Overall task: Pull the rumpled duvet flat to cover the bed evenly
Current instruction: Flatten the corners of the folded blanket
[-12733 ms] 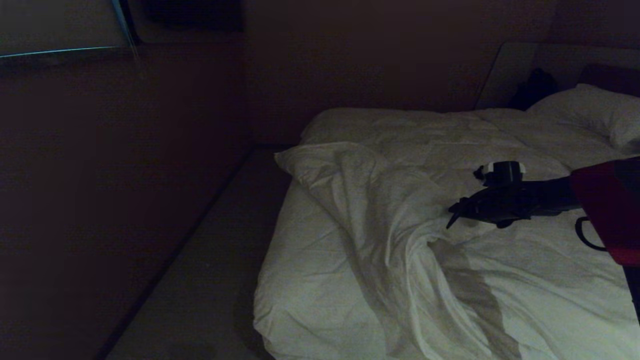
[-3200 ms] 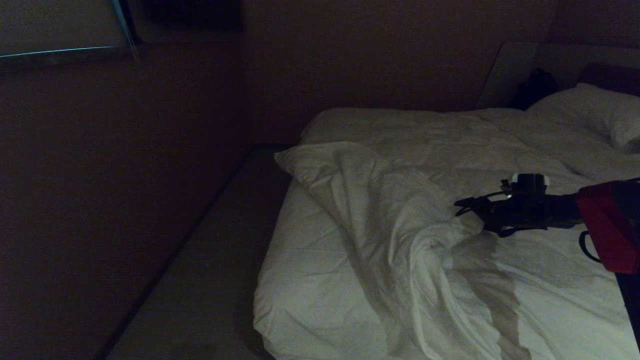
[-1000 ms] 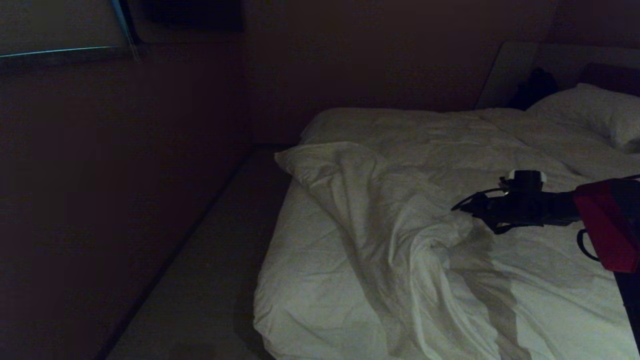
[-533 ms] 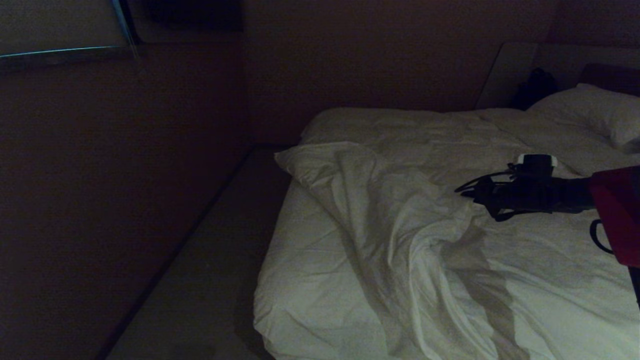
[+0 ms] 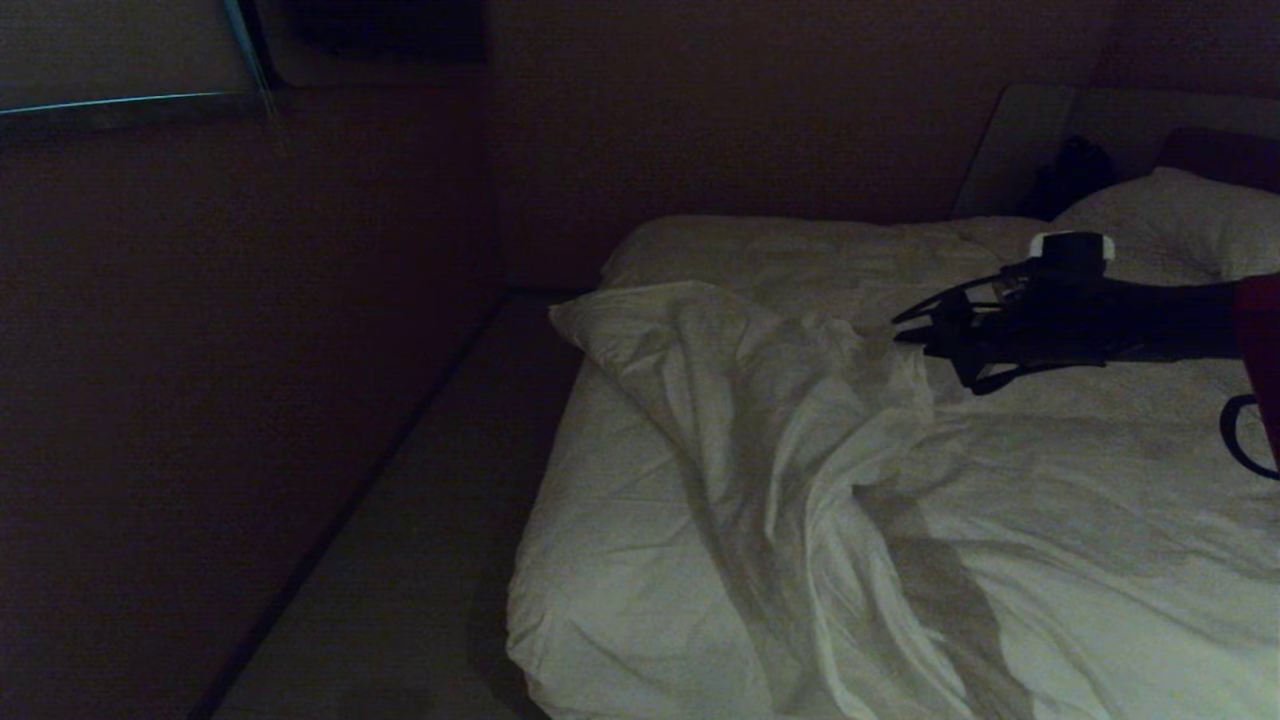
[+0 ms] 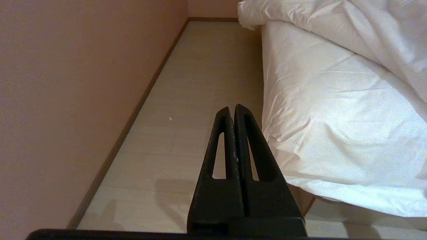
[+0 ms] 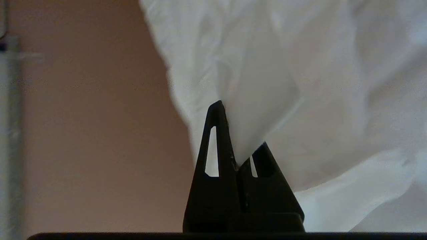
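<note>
The white duvet (image 5: pixel 780 400) lies rumpled on the bed (image 5: pixel 620 560), with a thick creased ridge running from the far left corner toward the near edge. My right gripper (image 5: pixel 905 330) hangs above the middle of the bed, shut on a fold of the duvet (image 7: pixel 267 66), which rises taut to the right gripper (image 7: pixel 233 140); the cloth hides one fingertip. The bare mattress sheet (image 6: pixel 333 116) shows along the bed's left side. My left gripper (image 6: pixel 232 108) is parked low beside the bed, shut and empty, over the floor.
A pillow (image 5: pixel 1180 215) rests at the far right by the headboard, with a dark object (image 5: pixel 1070 170) behind it. A strip of floor (image 6: pixel 200 83) runs between the bed and the wall (image 6: pixel 66 100) on the left.
My right gripper has risen and moved toward the far side of the bed, lifting the held fold so the duvet's ridge stretches up after it. The left arm has not moved.
</note>
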{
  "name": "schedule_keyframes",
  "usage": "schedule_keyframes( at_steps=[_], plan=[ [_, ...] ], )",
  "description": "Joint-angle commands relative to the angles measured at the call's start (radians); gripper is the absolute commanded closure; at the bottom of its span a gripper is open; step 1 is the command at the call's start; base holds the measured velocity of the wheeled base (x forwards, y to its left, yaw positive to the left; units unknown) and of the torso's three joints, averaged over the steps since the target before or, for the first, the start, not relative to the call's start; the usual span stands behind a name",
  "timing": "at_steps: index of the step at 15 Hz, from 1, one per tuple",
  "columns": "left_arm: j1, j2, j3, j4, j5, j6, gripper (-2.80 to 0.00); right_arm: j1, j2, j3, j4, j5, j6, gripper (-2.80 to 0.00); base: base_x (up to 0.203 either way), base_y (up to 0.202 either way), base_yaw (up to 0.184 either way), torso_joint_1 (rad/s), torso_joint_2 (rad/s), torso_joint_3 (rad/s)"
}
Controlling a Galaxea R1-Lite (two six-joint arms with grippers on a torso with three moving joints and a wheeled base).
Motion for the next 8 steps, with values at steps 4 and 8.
schedule_keyframes(
  at_steps=[4, 8],
  plan=[
    [0.0, 0.0, 0.0, 0.0, 0.0, 0.0, 0.0, 0.083, -0.171, 0.079, 0.054, 0.003, 0.036, 0.0, 0.0, 0.0, 0.0, 0.0, 0.0, 0.0],
    [0.0, 0.0, 0.0, 0.0, 0.0, 0.0, 0.0, 0.175, -0.281, 0.173, 0.045, 0.003, 0.031, 0.0, 0.0, 0.0, 0.0, 0.0, 0.0, 0.0]
  ],
)
